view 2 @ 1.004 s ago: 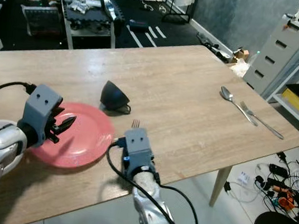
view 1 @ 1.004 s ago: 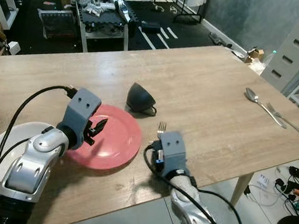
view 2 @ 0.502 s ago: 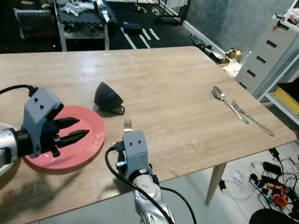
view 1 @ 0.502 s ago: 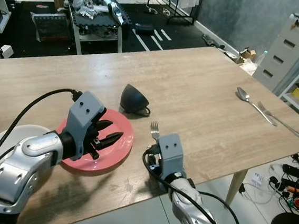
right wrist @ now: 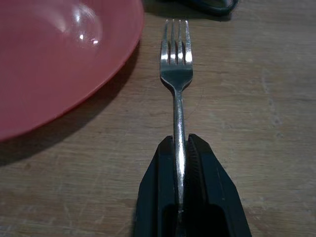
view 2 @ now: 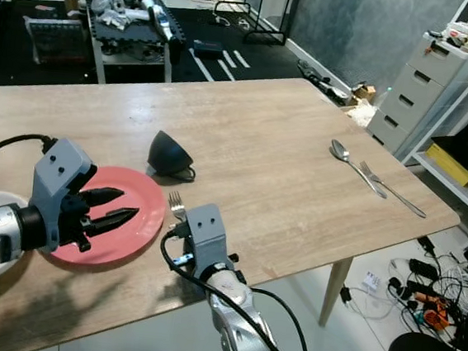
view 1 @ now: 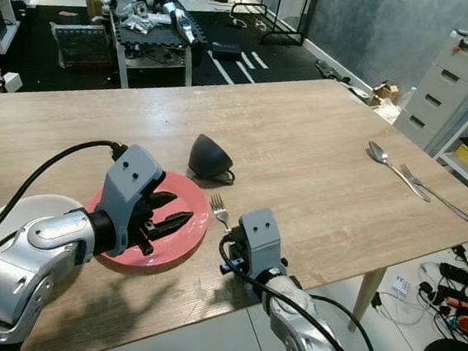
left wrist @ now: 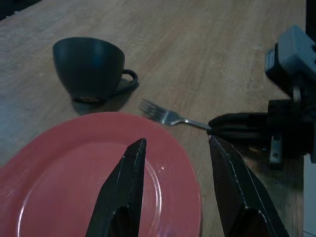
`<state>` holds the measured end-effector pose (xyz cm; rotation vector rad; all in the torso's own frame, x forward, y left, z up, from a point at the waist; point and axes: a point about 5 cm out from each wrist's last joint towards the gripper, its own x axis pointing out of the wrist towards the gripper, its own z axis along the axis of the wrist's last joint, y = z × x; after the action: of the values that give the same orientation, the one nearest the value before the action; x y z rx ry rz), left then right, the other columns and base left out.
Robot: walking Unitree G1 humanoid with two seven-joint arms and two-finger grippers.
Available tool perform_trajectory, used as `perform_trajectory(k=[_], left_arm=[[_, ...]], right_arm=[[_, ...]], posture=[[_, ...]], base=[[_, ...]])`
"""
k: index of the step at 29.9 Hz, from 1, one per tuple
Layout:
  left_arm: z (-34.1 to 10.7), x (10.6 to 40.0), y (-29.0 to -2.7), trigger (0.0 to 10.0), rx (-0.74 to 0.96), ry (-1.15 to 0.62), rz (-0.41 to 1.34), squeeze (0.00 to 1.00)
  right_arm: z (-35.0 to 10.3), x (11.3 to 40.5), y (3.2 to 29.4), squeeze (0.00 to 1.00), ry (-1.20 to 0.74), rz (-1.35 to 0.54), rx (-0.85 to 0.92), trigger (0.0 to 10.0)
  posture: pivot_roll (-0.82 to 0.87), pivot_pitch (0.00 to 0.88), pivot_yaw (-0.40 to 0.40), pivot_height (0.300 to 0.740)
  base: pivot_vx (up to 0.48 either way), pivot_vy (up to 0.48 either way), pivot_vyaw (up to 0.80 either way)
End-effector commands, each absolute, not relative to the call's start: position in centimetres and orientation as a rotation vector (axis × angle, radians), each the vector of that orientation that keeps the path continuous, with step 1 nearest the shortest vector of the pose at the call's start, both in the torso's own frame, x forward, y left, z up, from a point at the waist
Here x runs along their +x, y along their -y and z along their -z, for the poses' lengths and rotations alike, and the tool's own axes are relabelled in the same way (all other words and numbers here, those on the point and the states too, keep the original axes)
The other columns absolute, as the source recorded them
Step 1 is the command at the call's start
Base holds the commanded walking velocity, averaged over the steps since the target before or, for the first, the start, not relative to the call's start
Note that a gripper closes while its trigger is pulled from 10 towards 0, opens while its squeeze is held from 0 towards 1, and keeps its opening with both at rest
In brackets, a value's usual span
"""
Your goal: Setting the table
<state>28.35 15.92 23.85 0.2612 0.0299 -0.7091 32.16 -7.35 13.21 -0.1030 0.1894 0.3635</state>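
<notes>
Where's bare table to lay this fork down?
Bare strip beside the red plate, on its right, below the fork in the right gripper. Wide bare wood runs on to the spoon. Crowded: cup, left gripper over plate.

Both arms are shiny silver and round, like smooth metal tubes. Each wrist has a grey plastic box with little dark screw holes on top. A thick black cable loops out from each box and runs back along the arm. The left hand (view 1: 166, 219) has two long black pointy fingers (ridged on the inside). The right hand (right wrist: 180, 163) has black fingers too.
</notes>
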Motion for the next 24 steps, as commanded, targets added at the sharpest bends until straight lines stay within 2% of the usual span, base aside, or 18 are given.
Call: perform_trajectory(k=[1,2,7,8,9,10,11,12,13,20,24], left_arm=[[-23.5,27.8,-15.8,10.0,0.237,-0.043,0.736,0.00],[-23.5,27.8,-15.8,10.0,0.237,-0.043,0.736,0.00],[-23.5,27.0,-15.9,10.0,0.246,-0.048,0.769,0.00],[-23.4,27.0,-15.9,10.0,0.245,-0.050,0.770,0.00],[-23.4,26.9,-15.9,10.0,0.245,-0.052,0.771,0.00],[-23.3,26.9,-15.8,10.0,0.245,-0.053,0.774,0.00],[-23.3,26.9,-15.8,10.0,0.245,-0.053,0.774,0.00],[-23.2,26.9,-15.7,10.0,0.245,-0.053,0.776,0.00],[-23.2,26.9,-15.5,10.0,0.242,-0.051,0.782,0.00],[-24.0,26.9,-14.7,10.0,0.206,0.016,0.798,0.00],[-24.8,27.2,-14.4,10.0,0.221,0.101,0.754,0.00]], right_arm=[[-12.2,32.0,9.2,0.00,-0.237,-0.291,0.007,0.0],[-12.2,32.0,9.2,0.00,-0.237,-0.291,0.007,0.0],[-17.5,31.8,10.0,0.00,-0.002,-0.348,0.203,0.0],[-18.2,31.6,10.2,0.00,0.026,-0.362,0.224,1.6],[-18.6,31.5,10.3,0.00,0.043,-0.374,0.237,1.6],[-18.9,31.3,10.4,0.00,0.052,-0.379,0.241,4.6],[-18.9,31.3,10.4,0.00,0.052,-0.379,0.241,4.6],[-19.1,31.3,10.5,0.00,0.059,-0.381,0.238,9.4],[-19.3,31.1,10.5,0.00,0.067,-0.387,0.236,10.0],[-19.9,30.5,11.2,0.00,0.138,-0.362,0.221,10.0],[-19.8,29.8,12.5,0.00,0.188,-0.271,0.202,10.0]], posture=[[0.10,0.158,0.026,0.740],[0.10,0.158,0.026,0.740],[0.10,0.161,0.034,0.740],[0.10,0.161,0.034,0.740],[0.10,0.161,0.034,0.740],[0.10,0.161,0.037,0.740],[0.10,0.161,0.037,0.740],[0.10,0.161,0.037,0.740],[0.10,0.161,0.038,0.740],[0.10,0.161,0.039,0.740],[0.10,0.160,0.042,0.740]], base=[[0.000,0.000,0.00],[0.000,0.000,0.00],[0.000,0.000,0.00],[0.000,0.000,0.00],[0.000,0.000,0.00],[0.000,0.000,0.00],[0.000,0.000,0.00],[0.000,0.000,0.00],[0.000,0.000,0.00],[0.000,0.000,0.00],[0.000,0.000,0.00]])
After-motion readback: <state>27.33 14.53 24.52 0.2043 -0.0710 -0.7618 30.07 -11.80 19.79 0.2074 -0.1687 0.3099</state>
